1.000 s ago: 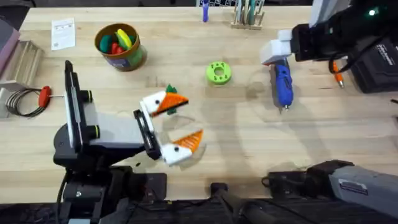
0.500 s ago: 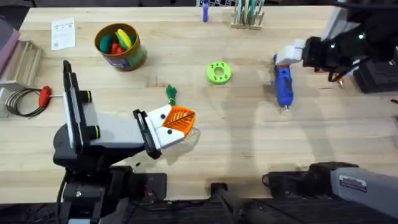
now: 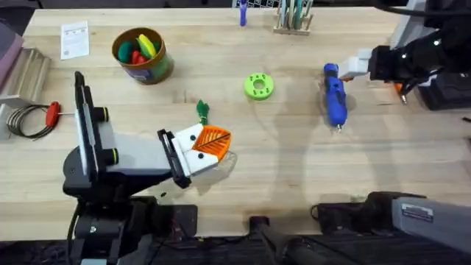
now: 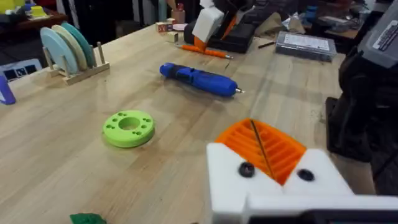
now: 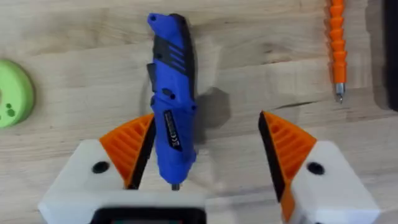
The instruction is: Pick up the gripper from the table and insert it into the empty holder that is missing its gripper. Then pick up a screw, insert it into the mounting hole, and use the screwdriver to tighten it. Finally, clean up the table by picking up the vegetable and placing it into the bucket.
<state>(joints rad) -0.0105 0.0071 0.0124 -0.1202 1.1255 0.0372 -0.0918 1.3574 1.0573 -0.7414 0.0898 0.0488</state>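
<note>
- Table (image 3: 294, 177): light wood, both arms over it.
- Left gripper (image 3: 208, 149): near the front-centre of the table, orange pads pressed together, nothing between them. Closed pads also seen in the left wrist view (image 4: 264, 149).
- Right gripper (image 5: 205, 149): at the far right of the table, spread wide, nothing clamped. In the right wrist view the screwdriver lies between its pads, right against one finger (image 5: 127, 152), clear of the other.
- Bucket (image 3: 141, 55): back left, upright, red, yellow and green toy pieces above the rim.
- Screwdriver (image 3: 335, 96): flat on the table, right of centre, metal tip pointing toward the arm bases. Also in the left wrist view (image 4: 199, 79).
- Lime-green disc (image 3: 258, 85): between bucket and screwdriver, well apart from both.
- Vegetable (image 3: 202, 111): on the table just behind the left gripper, apart from it, well away from the bucket.
- Thin orange tool (image 5: 336, 46): lies near the right gripper.
</note>
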